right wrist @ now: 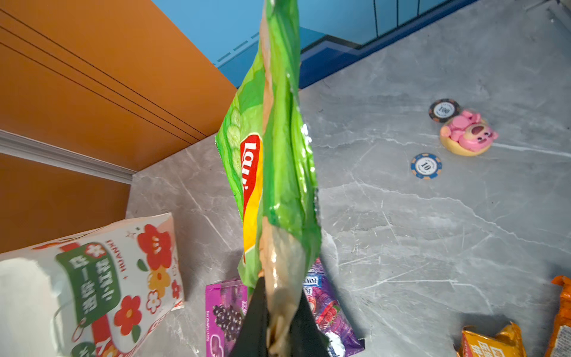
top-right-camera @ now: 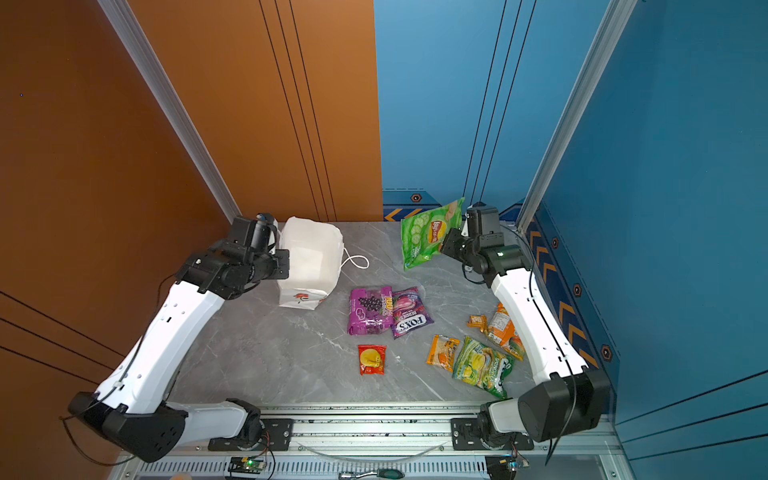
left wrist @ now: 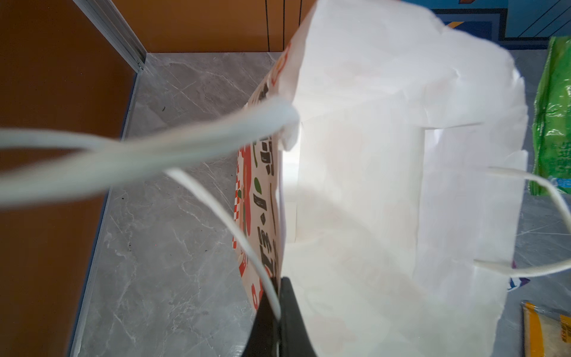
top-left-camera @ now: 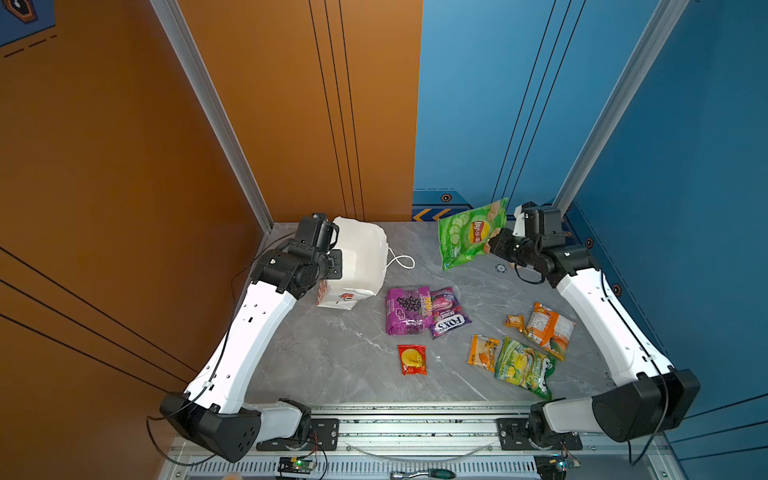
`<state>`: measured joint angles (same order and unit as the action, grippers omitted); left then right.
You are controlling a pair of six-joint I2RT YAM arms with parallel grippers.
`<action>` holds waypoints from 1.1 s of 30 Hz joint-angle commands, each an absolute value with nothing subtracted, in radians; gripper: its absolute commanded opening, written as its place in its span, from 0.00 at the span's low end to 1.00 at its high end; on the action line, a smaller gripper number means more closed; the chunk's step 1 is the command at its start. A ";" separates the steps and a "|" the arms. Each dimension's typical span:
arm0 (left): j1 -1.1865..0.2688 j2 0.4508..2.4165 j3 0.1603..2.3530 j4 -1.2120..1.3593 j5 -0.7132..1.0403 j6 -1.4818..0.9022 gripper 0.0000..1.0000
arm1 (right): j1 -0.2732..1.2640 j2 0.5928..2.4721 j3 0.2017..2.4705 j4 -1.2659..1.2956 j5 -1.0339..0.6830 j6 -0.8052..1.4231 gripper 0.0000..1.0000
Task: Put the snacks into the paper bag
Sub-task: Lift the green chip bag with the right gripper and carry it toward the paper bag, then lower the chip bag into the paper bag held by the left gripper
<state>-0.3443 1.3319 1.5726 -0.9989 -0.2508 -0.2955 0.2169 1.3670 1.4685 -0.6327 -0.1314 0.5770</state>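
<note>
The white paper bag point(top-left-camera: 359, 257) point(top-right-camera: 309, 257) stands open at the back left of the table. My left gripper point(top-left-camera: 337, 262) point(left wrist: 278, 312) is shut on its left rim, beside a cord handle. My right gripper point(top-left-camera: 492, 245) point(right wrist: 279, 324) is shut on the edge of the green Lay's packet point(top-left-camera: 469, 235) point(right wrist: 275, 160), which hangs in the air right of the bag. On the table lie the purple grape packet point(top-left-camera: 405, 309), the purple Fox's point(top-left-camera: 448, 312), a small red packet point(top-left-camera: 412, 359), orange packets point(top-left-camera: 548, 328) point(top-left-camera: 482, 352) and a green-yellow one point(top-left-camera: 524, 368).
A pink toy point(right wrist: 468, 136) and two poker chips point(right wrist: 444, 109) point(right wrist: 426, 166) lie at the back right under my right arm. Orange and blue walls close in the table on the left, back and right. A metal rail point(top-left-camera: 415, 428) runs along the front.
</note>
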 commanded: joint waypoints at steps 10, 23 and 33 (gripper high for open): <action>-0.337 1.421 1.711 -1.081 -0.204 -0.366 0.00 | 0.430 1.230 1.591 -0.638 0.034 0.636 0.00; -0.359 1.463 1.727 -1.075 -0.234 -0.390 0.00 | 0.798 1.339 1.720 -0.588 0.178 0.634 0.00; -0.374 1.461 1.720 -1.068 -0.222 -0.396 0.00 | 0.902 1.449 1.765 -0.618 0.242 0.623 0.00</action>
<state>-0.3649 1.4574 1.6966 -1.0668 -0.2230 -0.3866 0.8871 1.4281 1.7466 -0.6289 0.1860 0.6277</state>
